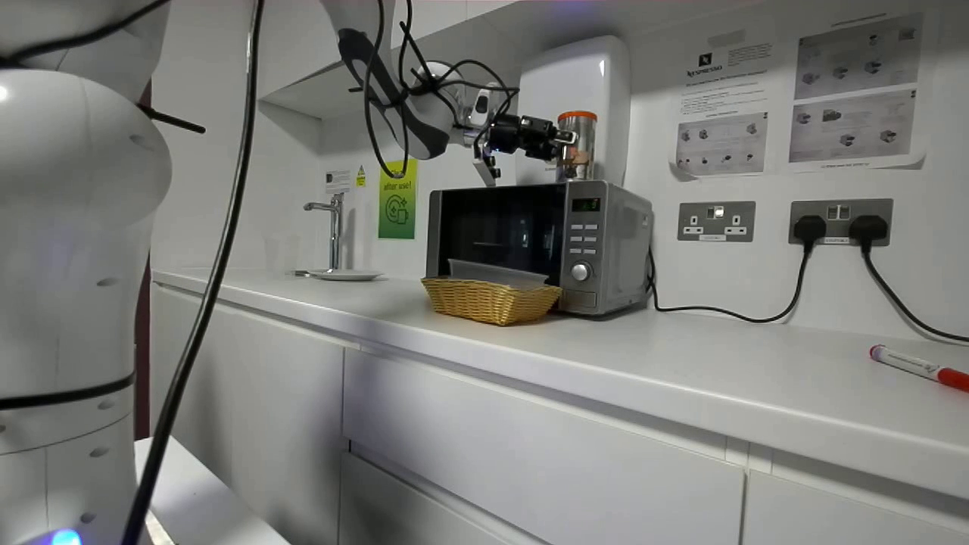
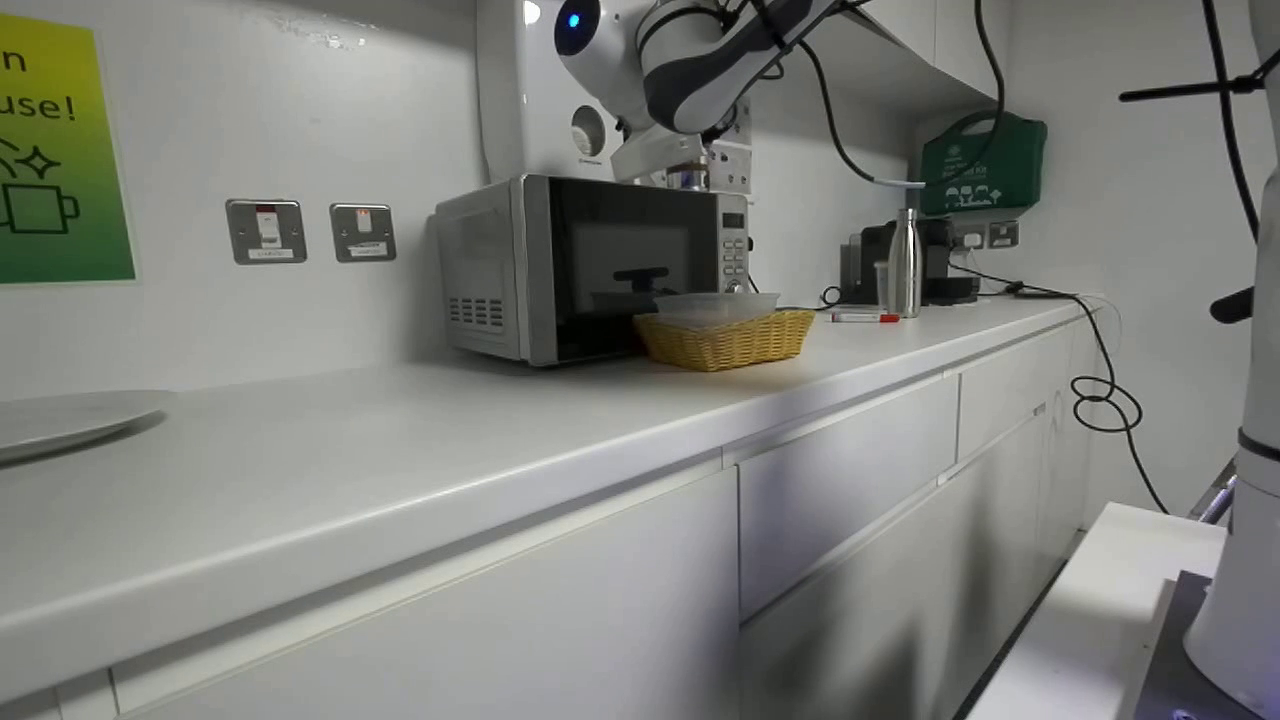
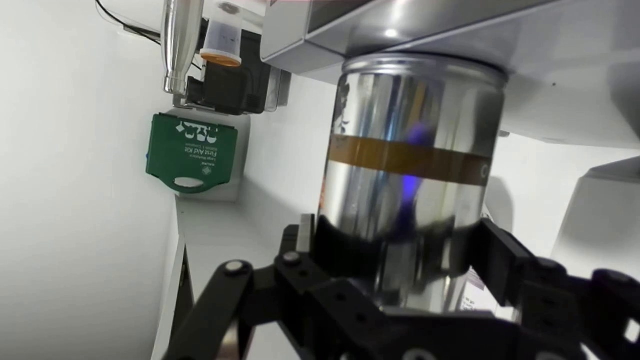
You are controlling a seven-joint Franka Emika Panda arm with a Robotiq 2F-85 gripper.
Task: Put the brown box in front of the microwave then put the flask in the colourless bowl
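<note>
Step 2 in hand: my tool [image 3: 400, 236] straddles the flask [image 3: 410, 155], upright atop the microwave [image 1: 500, 223]; I cannot confirm clamping. Next: verify grip, lift, lower into the colourless bowl [image 2: 715, 308] in the brown box [image 1: 492, 303].

Cannot see the orange lid [image 1: 577, 114] of the silver metal cylindrical flask [image 3: 415, 110] in the wrist view past the black gripper [image 3: 397, 240], blurred and cut off by the bottom edge. Catch only a sliver of flask under the rounded white arm [image 2: 690, 40] in an exterior view. In both exterior views lose the lower part of the colourless plastic bowl [image 2: 715, 308] inside the brown wicker box [image 1: 488, 301]. Cannot read the tiny print on the white rectangular paper sheets [image 1: 719, 98].
</note>
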